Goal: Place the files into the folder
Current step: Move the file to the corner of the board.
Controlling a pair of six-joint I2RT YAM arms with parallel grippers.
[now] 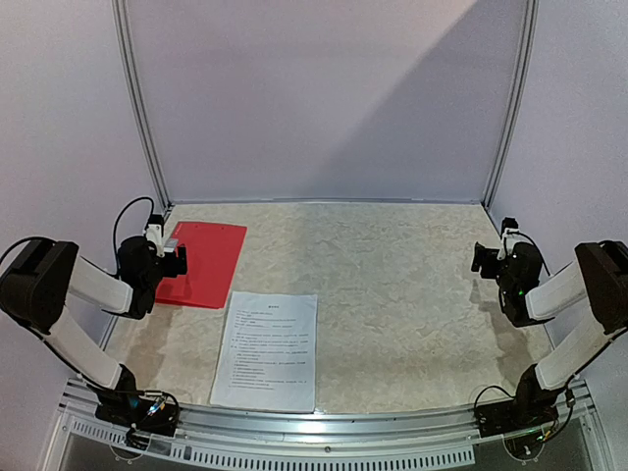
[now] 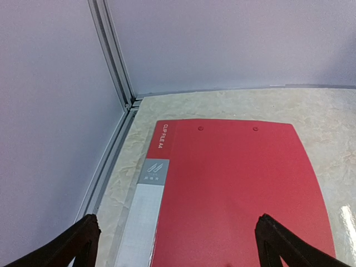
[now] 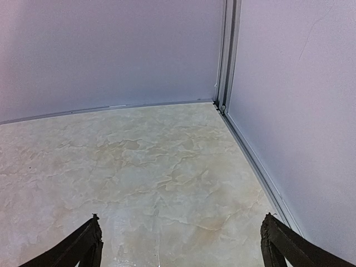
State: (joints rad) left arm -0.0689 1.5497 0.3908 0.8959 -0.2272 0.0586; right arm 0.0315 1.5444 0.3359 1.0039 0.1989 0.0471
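The left tool [image 1: 178,259] [image 2: 177,220] is released, its two dark fingers [image 2: 78,245] spread wide. It sits over the near left part of the folder [image 1: 208,263] [image 2: 233,183]: one finger is outside the spine edge and the other is above the red cover. It does not touch the cover. The folder lies flat and closed at the far left of the bench [image 1: 392,285] [image 3: 156,161], beside the left wall [image 2: 50,122]. Its near edge is cut off in the left wrist view.

The files [image 1: 267,348] lie just beside the folder's near right corner, toward the bench front. Their print is too small to read, and the number of sheets cannot be made out.

The right tool [image 1: 483,258] [image 3: 181,218] is also released and grasps nothing. It is well apart from both, over bare bench near the right wall [image 3: 295,100].
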